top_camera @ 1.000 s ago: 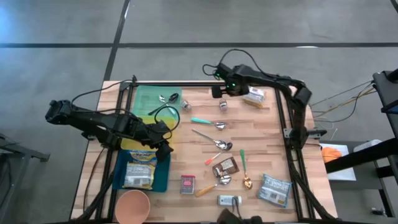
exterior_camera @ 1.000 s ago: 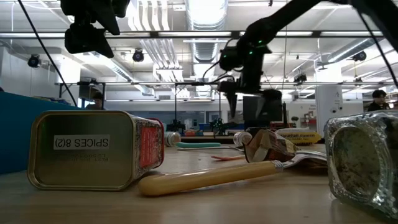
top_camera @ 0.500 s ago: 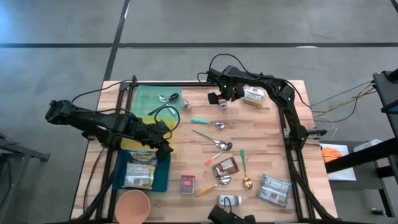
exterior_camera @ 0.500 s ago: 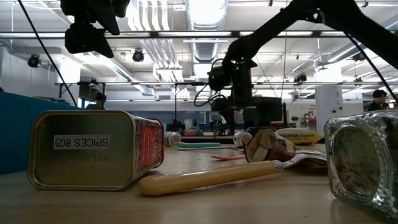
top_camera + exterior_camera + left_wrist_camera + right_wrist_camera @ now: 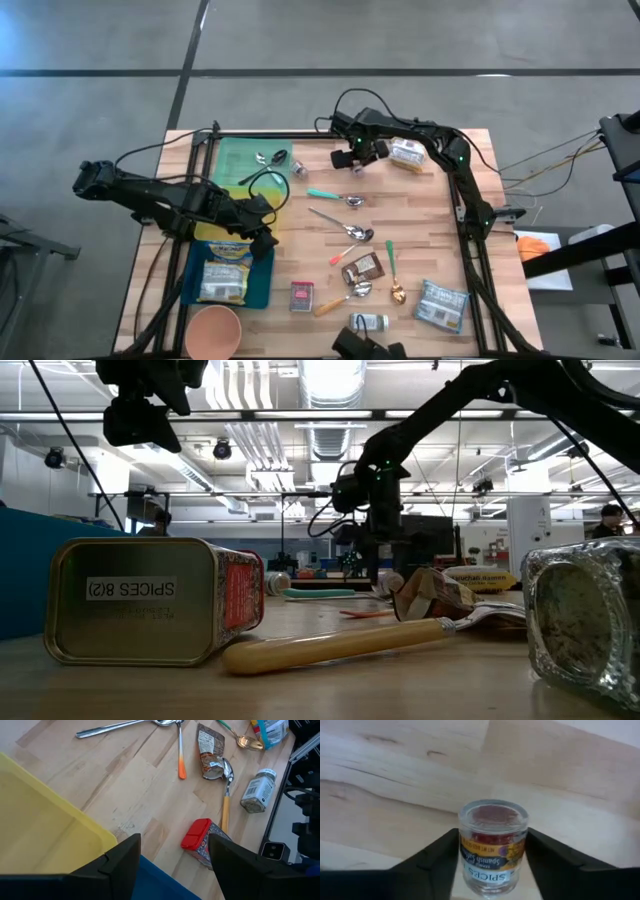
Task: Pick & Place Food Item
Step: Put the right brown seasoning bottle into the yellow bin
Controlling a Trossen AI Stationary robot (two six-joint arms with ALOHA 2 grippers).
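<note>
Bracketing the small spice jar (image 5: 492,847) lying on its side on the wooden table (image 5: 380,780), the right gripper (image 5: 492,865) has a finger against each side, apparently clamping it for lifting, while the left gripper (image 5: 172,860) waits spread apart, empty, above the yellow tray (image 5: 40,825).

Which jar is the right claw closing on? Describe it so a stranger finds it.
Go to the table's far edge, beside the white food packet. The spice jar lies on its side between the right claw's fingers: small clear glass, red spice inside, yellow-and-purple label, unlike the shaker.
</note>
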